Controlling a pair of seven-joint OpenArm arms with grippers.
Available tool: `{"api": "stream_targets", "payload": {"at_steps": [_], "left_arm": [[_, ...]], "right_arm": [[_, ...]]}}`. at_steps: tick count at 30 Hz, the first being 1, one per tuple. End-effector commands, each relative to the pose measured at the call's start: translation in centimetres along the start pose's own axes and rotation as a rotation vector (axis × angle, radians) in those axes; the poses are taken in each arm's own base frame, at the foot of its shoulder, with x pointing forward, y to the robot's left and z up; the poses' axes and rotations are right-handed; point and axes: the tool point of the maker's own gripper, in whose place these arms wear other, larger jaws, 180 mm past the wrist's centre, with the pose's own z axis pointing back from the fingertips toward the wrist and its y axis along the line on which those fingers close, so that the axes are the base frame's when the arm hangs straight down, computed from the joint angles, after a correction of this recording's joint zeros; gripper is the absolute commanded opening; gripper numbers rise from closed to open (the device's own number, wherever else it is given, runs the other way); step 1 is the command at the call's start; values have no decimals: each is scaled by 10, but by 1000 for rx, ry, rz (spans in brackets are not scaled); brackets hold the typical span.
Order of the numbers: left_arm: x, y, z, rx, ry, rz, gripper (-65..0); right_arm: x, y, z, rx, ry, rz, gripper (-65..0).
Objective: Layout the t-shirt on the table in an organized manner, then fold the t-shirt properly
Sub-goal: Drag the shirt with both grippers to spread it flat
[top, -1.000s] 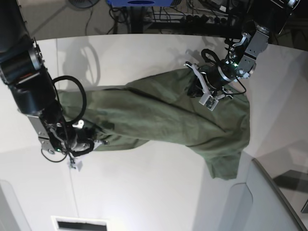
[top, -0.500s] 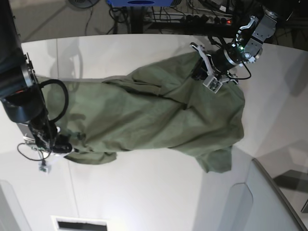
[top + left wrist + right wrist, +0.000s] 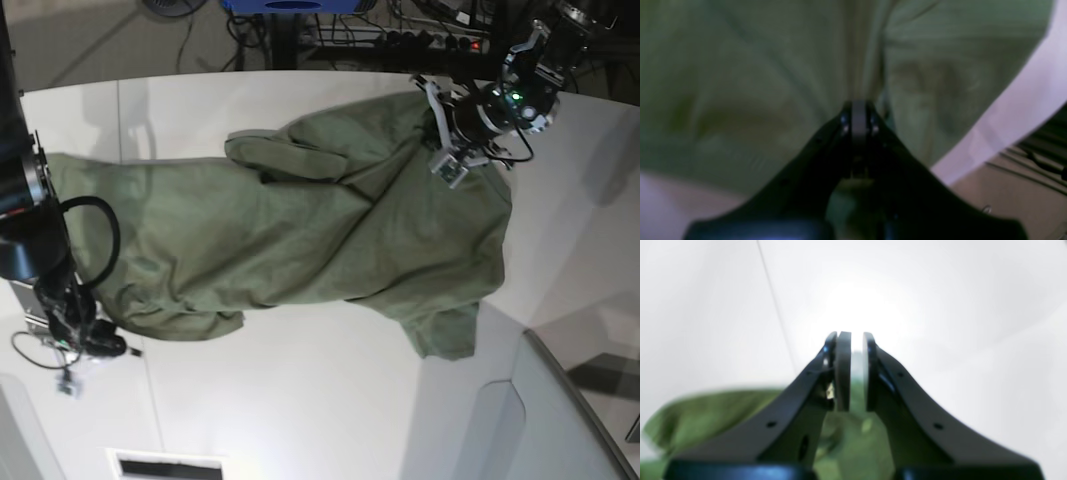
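**Grippers and t-shirt, current holdings**

Left gripper (image 3: 858, 115): jaws fully closed, pinching the olive t-shirt (image 3: 300, 240) at its far edge. Right gripper (image 3: 853, 370): jaws narrowly parted, shirt cloth bunched between them lower down. T-shirt: spread across the white table (image 3: 300, 390), between both grippers.

floor (image 3: 110, 45): grey | cables (image 3: 400, 40): tangled, far side | blue object (image 3: 290, 6): top edge

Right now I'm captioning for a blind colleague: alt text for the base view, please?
An olive t-shirt lies stretched and wrinkled across the white table, the left gripper pinching one end and the right gripper at the opposite end.
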Motion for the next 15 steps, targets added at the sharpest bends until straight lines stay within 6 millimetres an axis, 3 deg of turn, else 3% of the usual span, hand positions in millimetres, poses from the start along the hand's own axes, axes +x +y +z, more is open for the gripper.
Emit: {"api": "stream_targets", "payload": {"at_steps": [1, 4, 8, 10, 13, 15], "left_arm": [[35, 22, 10, 62, -101, 0, -650], [73, 49, 17, 128, -192, 27, -650], [87, 72, 10, 165, -167, 44, -650], [91, 72, 6, 162, -170, 59, -650], [88, 67, 2, 150, -162, 61, -650], [83, 54, -3, 119, -145, 45, -650]], "right_arm": [[21, 28, 6, 76, -34, 10, -588], [-5, 83, 27, 231, -14, 71, -588], [-28, 147, 81, 433, -102, 113, -588], [-41, 141, 85, 375, -59, 64, -588], [-72, 114, 66, 203, 64, -96, -588], [-87, 97, 56, 155, 110, -133, -588]]}}
